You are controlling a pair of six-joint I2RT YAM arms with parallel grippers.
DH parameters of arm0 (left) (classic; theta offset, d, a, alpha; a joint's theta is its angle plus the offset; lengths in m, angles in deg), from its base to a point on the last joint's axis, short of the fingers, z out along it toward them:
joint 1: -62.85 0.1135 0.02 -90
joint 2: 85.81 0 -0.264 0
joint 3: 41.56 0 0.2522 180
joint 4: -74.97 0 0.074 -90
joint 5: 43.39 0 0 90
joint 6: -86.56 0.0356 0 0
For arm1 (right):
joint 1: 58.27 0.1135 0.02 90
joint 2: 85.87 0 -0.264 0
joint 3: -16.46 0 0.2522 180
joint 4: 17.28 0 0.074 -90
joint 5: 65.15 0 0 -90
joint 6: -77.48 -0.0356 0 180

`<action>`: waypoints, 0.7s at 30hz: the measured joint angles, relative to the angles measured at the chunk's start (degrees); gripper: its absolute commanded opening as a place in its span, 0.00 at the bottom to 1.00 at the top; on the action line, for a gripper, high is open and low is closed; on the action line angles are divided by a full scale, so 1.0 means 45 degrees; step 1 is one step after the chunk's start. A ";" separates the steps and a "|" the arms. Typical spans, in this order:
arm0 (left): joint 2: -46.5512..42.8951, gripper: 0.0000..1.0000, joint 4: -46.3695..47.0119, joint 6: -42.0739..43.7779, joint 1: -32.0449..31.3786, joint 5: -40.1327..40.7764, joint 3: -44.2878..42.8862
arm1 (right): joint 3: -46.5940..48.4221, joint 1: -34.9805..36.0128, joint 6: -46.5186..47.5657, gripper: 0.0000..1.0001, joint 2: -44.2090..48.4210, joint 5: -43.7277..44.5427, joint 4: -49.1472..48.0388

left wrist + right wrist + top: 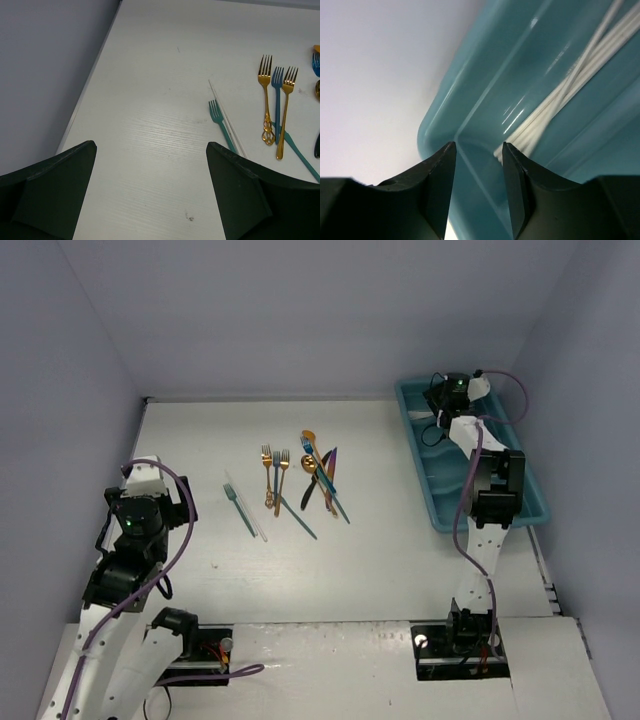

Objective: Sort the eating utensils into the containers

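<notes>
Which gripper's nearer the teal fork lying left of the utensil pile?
Left. The left gripper hovers near-left of the slim teal fork, fingers open; the right gripper is over the far end of the long teal-blue plastic tray.

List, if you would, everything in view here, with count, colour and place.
Table: one, white, under everything.
Tray: one, teal, far right of the table.
Clear sticks: several, whitish, inside the tray.
Gold forks: two, gold, mid-table, side by side.
Blue fork: one, blue, between the gold forks.
Teal fork: one, teal, left of those.
Clear piece: at least one, clear, alongside the teal fork.
Heap: count unclear, gold, blue, purple and black, overlapping right of the forks.
Left fingers: two, dark, wide apart over bare table.
Right fingers: two, dark, apart and holding nothing, over the tray's far end.
</notes>
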 measured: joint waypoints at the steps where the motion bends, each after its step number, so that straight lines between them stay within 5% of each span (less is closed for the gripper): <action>1: -0.0010 0.90 0.0002 0.0000 0.0000 0.0000 0.0000 | -0.0204 0.0039 0.0398 0.41 0.0245 -0.0058 0.0000; 10: -0.0186 0.90 0.0000 0.0000 0.0000 -0.0005 0.0000 | -0.3789 0.1984 0.5151 0.41 0.5839 -0.0784 0.0526; 15: -0.0328 0.90 0.0000 -0.0004 0.0000 -0.0005 0.0000 | -0.4860 0.5216 0.7432 0.41 0.8353 -0.0496 0.0961; 21: -0.0423 0.90 -0.0005 0.0000 0.0000 0.0000 0.0000 | -0.5739 0.8639 0.8990 0.40 0.8607 0.0277 0.2225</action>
